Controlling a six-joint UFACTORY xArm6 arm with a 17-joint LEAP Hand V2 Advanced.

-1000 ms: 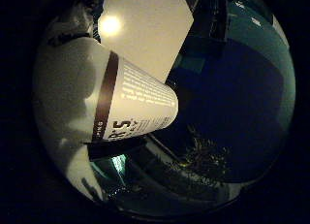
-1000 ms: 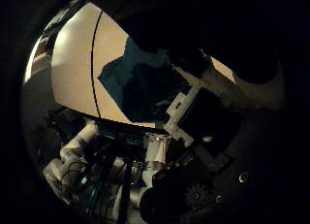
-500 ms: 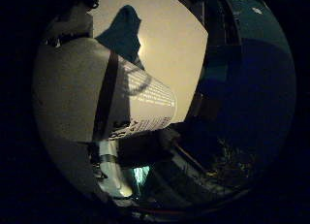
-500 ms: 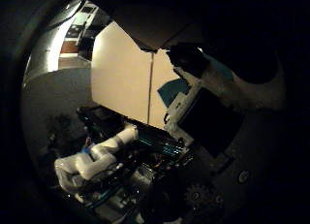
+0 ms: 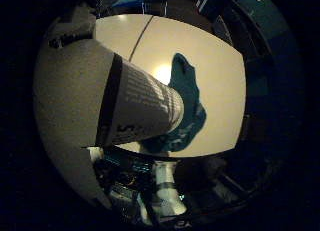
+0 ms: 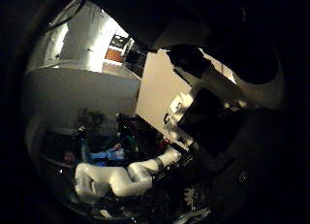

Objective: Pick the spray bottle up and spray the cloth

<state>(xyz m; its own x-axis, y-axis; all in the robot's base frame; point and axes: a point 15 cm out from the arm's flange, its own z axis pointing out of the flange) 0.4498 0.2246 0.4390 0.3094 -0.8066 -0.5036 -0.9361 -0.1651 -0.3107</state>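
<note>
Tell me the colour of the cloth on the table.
Teal-blue cloth; the little finger side palm view shows it best.

white spray bottle (image 5: 100,101) with dark band, teal cloth (image 5: 187,103)

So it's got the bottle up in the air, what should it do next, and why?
Probably tip the nozzle toward the cloth and squeeze the trigger. The spray bottle fills much of the palm view, so it sits close against the hand, and the teal cloth lies on the white table just beyond it.
</note>
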